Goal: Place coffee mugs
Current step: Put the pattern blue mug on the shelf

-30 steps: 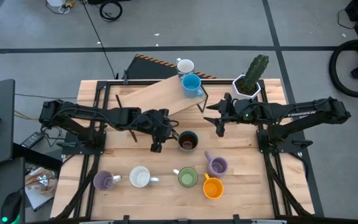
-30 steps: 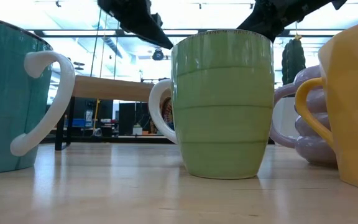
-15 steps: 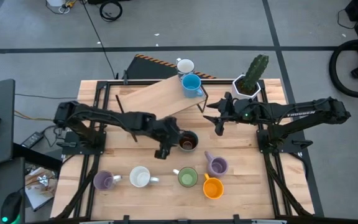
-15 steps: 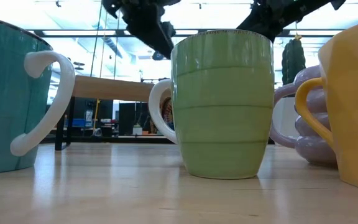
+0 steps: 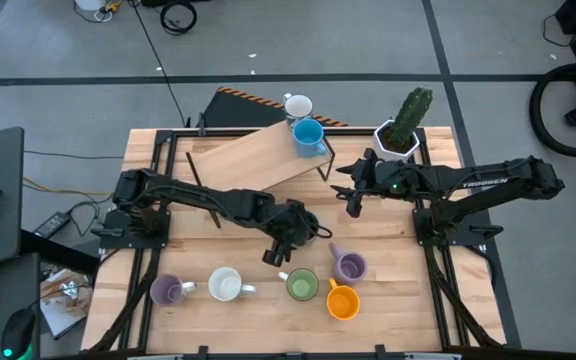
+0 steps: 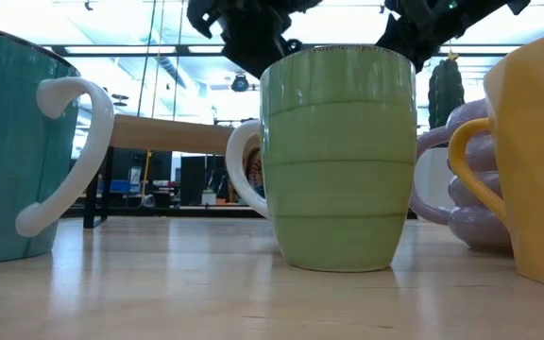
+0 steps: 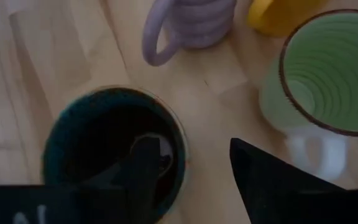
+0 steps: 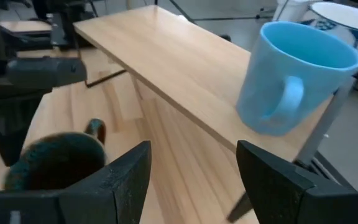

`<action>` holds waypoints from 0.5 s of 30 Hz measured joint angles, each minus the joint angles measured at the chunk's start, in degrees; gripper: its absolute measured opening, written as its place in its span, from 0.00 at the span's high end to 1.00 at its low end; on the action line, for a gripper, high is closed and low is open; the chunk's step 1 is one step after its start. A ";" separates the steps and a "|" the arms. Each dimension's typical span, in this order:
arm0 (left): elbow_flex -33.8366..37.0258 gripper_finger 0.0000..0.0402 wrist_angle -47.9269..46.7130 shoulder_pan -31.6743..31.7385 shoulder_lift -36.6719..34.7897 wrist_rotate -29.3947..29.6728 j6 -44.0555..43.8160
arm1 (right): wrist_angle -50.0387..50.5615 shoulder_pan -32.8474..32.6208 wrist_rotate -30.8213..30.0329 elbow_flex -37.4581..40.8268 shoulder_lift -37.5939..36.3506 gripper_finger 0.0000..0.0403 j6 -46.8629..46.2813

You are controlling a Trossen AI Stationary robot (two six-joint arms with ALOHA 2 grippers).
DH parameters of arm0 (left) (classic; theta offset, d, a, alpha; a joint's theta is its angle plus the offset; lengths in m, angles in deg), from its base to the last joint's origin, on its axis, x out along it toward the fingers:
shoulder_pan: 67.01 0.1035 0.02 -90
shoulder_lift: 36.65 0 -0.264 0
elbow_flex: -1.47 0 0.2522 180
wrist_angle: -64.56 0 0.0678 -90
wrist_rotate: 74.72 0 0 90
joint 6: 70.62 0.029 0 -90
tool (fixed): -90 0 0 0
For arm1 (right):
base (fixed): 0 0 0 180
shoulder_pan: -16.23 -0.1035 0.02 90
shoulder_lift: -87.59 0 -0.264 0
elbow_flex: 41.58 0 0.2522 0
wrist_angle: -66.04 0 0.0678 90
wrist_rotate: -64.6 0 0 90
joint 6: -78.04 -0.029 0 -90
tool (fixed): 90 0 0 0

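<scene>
The dark brown mug (image 7: 104, 137) stands on the table near its middle. My left gripper (image 7: 191, 168) is open over it. One finger (image 7: 145, 162) hangs above the mug's opening and the other (image 7: 272, 180) stands outside its wall, on the side of the green mug (image 5: 301, 285). In the high view the gripper (image 5: 290, 242) hides most of that mug. A blue mug (image 5: 308, 135) and a white mug (image 5: 298, 105) stand on the raised wooden shelf (image 5: 258, 155). My right gripper (image 5: 344, 192) hangs open at the shelf's right end, holding nothing.
Along the near edge stand a purple mug (image 5: 166, 291), a white mug (image 5: 225, 285), the green mug, an orange mug (image 5: 342, 301) and a second purple mug (image 5: 349, 266). A white pot with a cactus (image 5: 400, 135) stands at the far right.
My left gripper has travelled toward the table's right and near edges and sunk, tipping further downward. It now stands over the dark brown mug with one finger above its opening. The mugs have stayed in place.
</scene>
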 joint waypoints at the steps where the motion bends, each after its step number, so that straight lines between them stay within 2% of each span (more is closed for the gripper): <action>1: 0.00 0.49 0.43 0.02 0.37 0.06 0.01 | 0.59 0.00 -0.55 0.02 -0.25 0.40 0.04; 6: -0.02 0.51 2.30 0.02 2.09 1.55 0.48 | 0.69 0.00 -1.66 0.02 -0.73 0.40 0.04; 15: 0.07 0.68 1.00 0.02 4.72 2.03 3.48 | 1.38 0.00 -1.63 0.04 -0.68 0.40 -0.76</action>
